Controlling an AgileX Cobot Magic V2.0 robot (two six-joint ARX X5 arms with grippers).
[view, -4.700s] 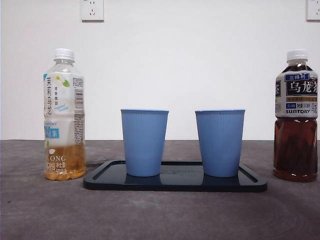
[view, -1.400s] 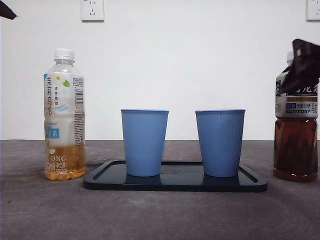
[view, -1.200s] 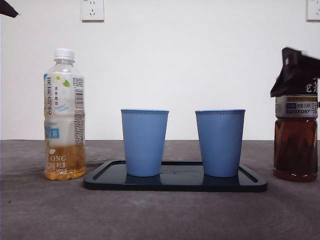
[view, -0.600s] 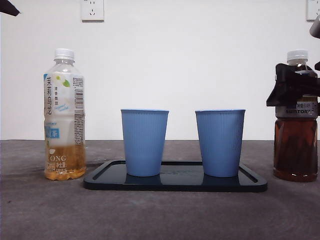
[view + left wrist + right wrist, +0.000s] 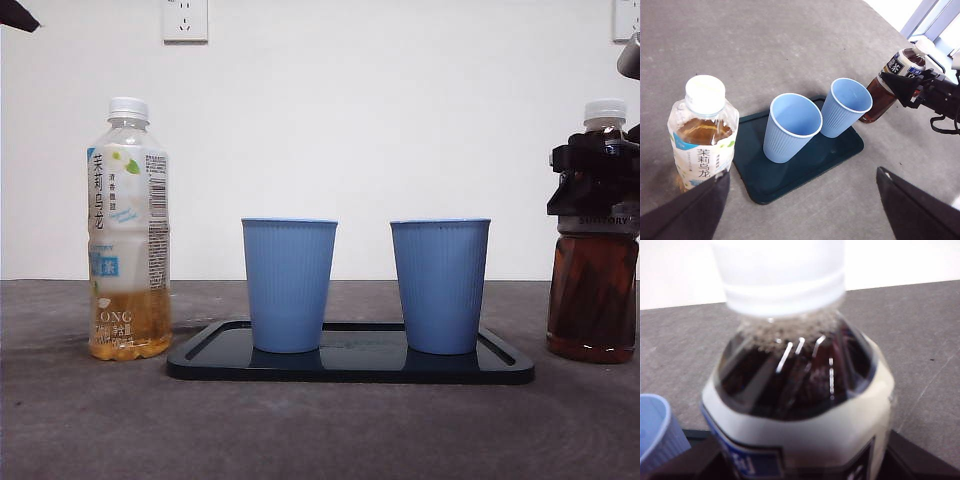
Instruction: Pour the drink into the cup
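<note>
Left of the tray [image 5: 350,368] stands the pale tea bottle [image 5: 128,230], the left gripper [image 5: 800,210] hovering above it with jaws spread apart. Two blue cups [image 5: 289,284] [image 5: 440,284] sit on the tray. Right of the tray, the right gripper [image 5: 600,180] is clamped around the dark tea bottle [image 5: 592,300], which stands upright.
</note>
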